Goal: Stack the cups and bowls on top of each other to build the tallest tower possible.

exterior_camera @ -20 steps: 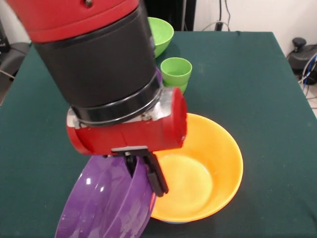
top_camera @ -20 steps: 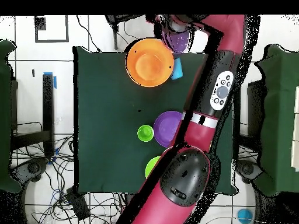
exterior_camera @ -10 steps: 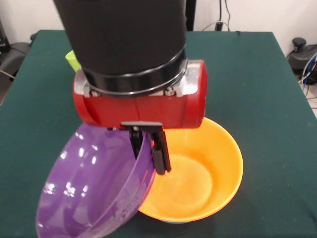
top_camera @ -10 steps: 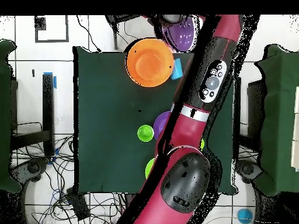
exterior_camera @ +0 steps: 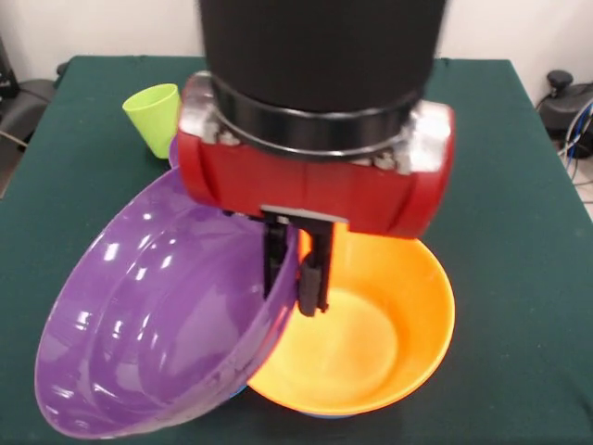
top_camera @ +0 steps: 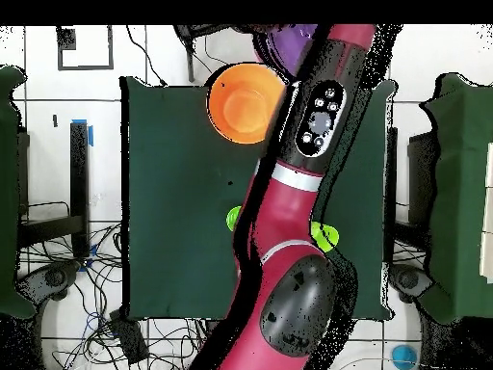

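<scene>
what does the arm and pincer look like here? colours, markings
The arm is glossy red with a black panel of round buttons on its upper link. At the wrist, a black cylinder and black ring meet a silvery flange on a rounded red housing. The pincer has two narrow black fingers.

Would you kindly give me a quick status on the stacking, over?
Tool shut on rim of wide glossy purple plastic bowl, held tilted. Big orange plastic bowl alongside on table, empty. Yellow-green plastic cup far behind, not in the way.
</scene>
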`<control>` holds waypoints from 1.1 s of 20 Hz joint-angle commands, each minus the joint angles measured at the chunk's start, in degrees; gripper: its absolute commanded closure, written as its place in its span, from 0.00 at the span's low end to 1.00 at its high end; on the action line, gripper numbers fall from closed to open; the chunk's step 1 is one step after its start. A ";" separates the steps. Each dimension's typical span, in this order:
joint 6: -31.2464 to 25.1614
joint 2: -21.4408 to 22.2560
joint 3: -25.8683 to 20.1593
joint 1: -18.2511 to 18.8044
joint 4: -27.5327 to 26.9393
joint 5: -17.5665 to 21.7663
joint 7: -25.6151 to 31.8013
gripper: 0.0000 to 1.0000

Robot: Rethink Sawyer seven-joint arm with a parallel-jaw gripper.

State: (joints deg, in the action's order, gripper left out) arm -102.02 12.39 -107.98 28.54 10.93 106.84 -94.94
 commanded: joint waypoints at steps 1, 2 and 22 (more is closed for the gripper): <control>-3.22 -1.29 -5.70 -2.45 -3.47 12.84 3.33 1.00; -2.88 -1.63 -6.03 -2.50 -3.40 13.08 2.70 1.00; 5.63 -7.54 2.43 -4.56 -0.06 8.32 -9.17 1.00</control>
State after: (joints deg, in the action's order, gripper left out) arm -99.15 6.84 -112.04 24.75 11.58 112.10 -94.94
